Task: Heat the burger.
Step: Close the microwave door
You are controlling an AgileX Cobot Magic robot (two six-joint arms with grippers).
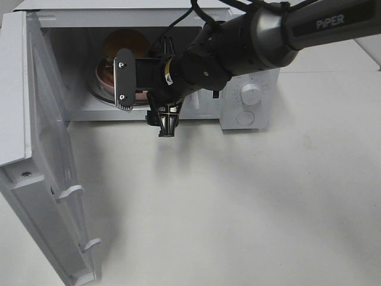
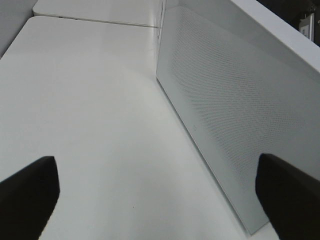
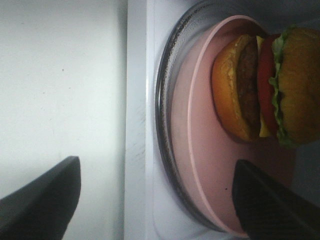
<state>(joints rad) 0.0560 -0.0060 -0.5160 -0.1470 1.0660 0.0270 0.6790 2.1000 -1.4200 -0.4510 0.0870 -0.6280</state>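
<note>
Right wrist: burger [image 3: 265, 85] upright on plate [image 3: 200, 170]

A white table [image 1: 238, 208] carries a white microwave [image 1: 250, 107], its door [image 1: 47, 179] swung open.

burger [image 3: 265, 90] on plate [image 3: 200, 160] in microwave [image 1: 250, 104], door [image 1: 44, 179] at left, right end effector [image 3: 157, 207] at opening

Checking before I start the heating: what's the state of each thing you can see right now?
Microwave door: swung wide open.
Pink plate: on the glass turntable inside the microwave.
Burger: whole, sitting on that plate.
Right gripper: open, empty, at the microwave's mouth.
Left gripper: open, empty, beside the door.
</note>
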